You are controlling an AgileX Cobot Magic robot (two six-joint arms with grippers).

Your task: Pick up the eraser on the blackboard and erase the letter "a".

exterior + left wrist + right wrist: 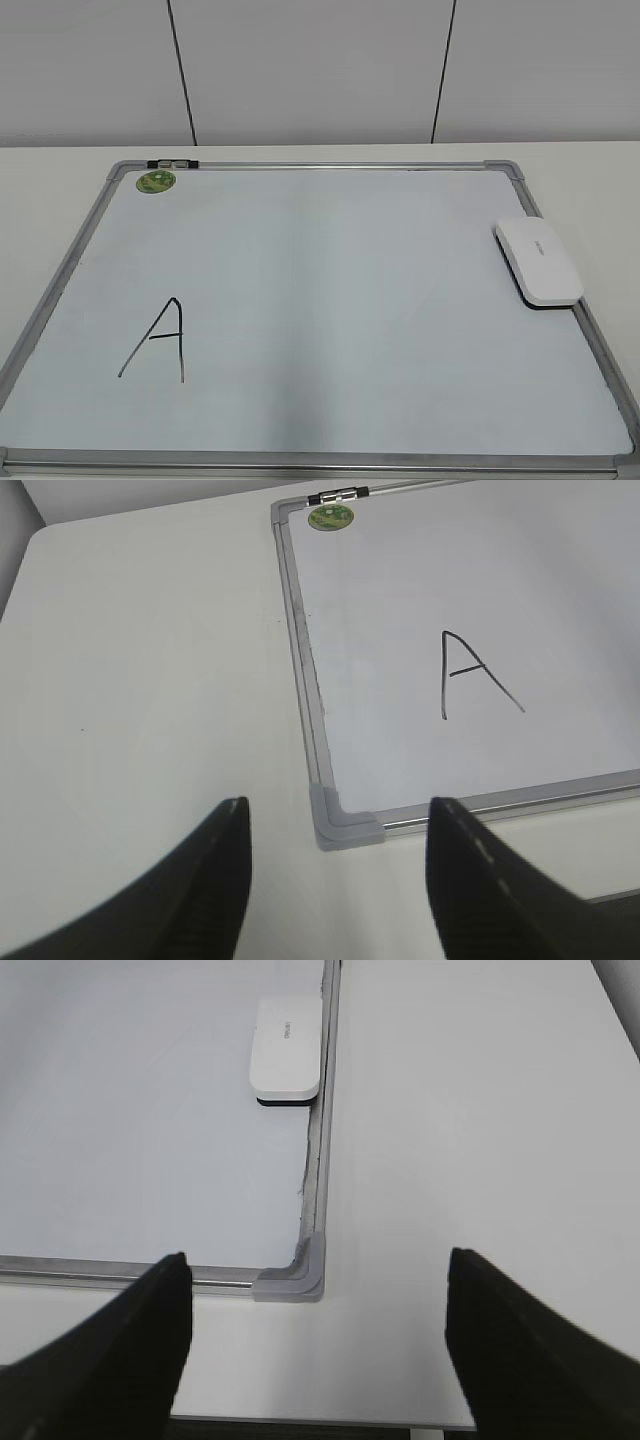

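Observation:
The eraser (538,260), a flat white block, lies on the right edge of the blackboard (340,166); it also shows in the right wrist view (287,1048). Only a large capital "A" (157,340) is drawn at the board's lower left; no small letter "a" shows in any view. My left gripper (340,805) is open and empty above the table, near the board's front-left corner (345,825). My right gripper (319,1255) is open and empty near the front-right corner (295,1280). Neither gripper shows in the exterior view.
A round green sticker (156,181) sits at the board's far left corner, beside a black clip (172,163) on the frame. The white table (150,680) extends left of the board and also right of it (470,1140). The table's front edge (320,1422) lies below the right gripper.

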